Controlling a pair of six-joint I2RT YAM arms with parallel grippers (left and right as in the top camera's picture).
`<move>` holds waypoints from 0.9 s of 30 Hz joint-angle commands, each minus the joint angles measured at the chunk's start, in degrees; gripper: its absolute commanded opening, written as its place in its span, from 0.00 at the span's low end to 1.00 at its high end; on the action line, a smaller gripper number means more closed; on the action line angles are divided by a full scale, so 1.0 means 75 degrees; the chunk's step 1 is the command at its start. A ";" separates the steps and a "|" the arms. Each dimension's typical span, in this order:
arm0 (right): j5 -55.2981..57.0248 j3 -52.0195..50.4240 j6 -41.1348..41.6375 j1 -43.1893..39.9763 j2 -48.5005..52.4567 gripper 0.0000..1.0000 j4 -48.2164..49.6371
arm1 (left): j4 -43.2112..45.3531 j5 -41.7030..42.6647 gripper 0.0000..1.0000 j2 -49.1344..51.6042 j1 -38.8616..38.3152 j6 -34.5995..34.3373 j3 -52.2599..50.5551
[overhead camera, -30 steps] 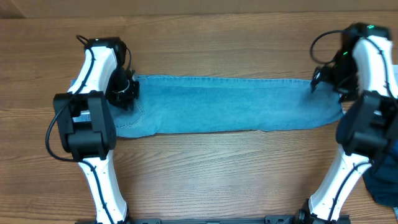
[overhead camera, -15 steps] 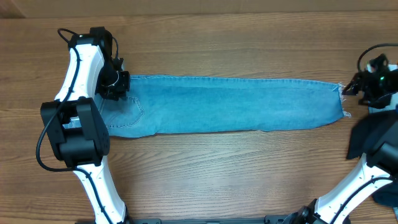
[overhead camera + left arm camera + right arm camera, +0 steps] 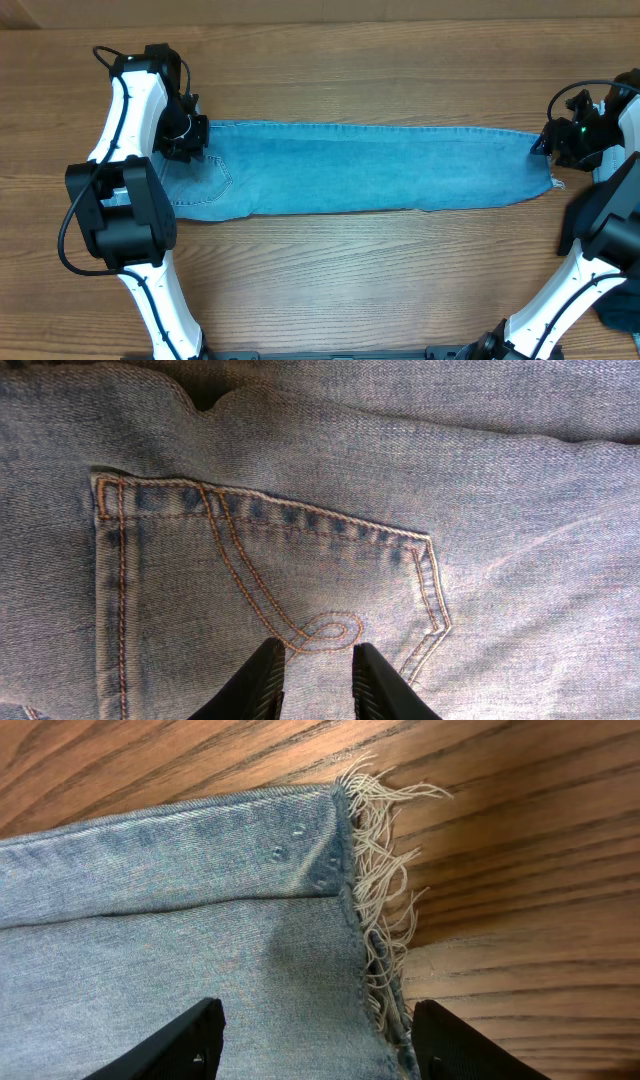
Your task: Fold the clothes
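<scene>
Jeans (image 3: 370, 168) flat on tabletop (image 3: 350, 270); left tool (image 3: 315, 652) narrow over back pocket (image 3: 260, 560); right tool (image 3: 318, 1020) wide over frayed hem (image 3: 385, 890).

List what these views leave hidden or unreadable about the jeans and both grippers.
1. Overhead: the waistband corner of the jeans, under the left arm.
2. Left wrist: whether the left gripper touches the denim; the bottom edge cuts its fingers.
3. Overhead: the right gripper, its jaws too small and dark.
4. Overhead: a dark blue item at the right edge, cut off by the frame and the right arm.
</scene>
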 commanded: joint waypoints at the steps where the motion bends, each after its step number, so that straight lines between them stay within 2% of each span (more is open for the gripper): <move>1: 0.0067 -0.0070 0.0032 0.0050 0.0315 0.63 -0.0006 | -0.0032 0.0090 0.27 -0.0163 0.0006 -0.0020 0.0134; 2: 0.0067 -0.0070 0.0032 0.0052 0.0379 0.61 -0.0041 | -0.0055 0.0090 0.27 -0.0163 0.0006 -0.0023 0.0134; 3: 0.0067 -0.0099 0.0029 0.0052 0.0379 0.54 -0.0020 | -0.0064 0.0090 0.27 -0.0163 0.0006 -0.0023 0.0134; 5: 0.0070 -0.0099 0.0029 0.0050 0.0376 0.50 0.0000 | -0.0061 0.0090 0.27 -0.0163 0.0006 -0.0023 0.0134; 6: 0.0067 -0.0096 0.0032 0.0050 0.0376 0.45 0.0023 | -0.0064 0.0090 0.27 -0.0163 0.0006 -0.0023 0.0134; 7: 0.0070 -0.0099 0.0032 0.0050 0.0376 0.39 0.0023 | -0.0064 0.0087 0.27 -0.0163 0.0006 -0.0023 0.0134; 11: 0.0070 -0.0096 0.0041 0.0050 0.0376 0.04 0.0003 | -0.0085 0.0090 0.27 -0.0163 0.0006 -0.0023 0.0134; 16: 0.0242 0.0536 0.0810 0.0055 -0.0044 0.04 -0.0458 | -0.0079 0.0093 0.24 -0.0166 0.0006 -0.0020 0.0134; 21: 0.0187 0.1268 0.0807 0.0347 -0.0685 0.04 -0.0586 | 0.0038 0.0093 0.25 -0.0166 0.0006 -0.0026 0.0134; 27: 0.0187 0.1364 0.1137 0.0443 -0.0825 0.04 -0.0959 | 0.0125 0.0087 0.26 -0.0166 0.0020 -0.0023 0.0134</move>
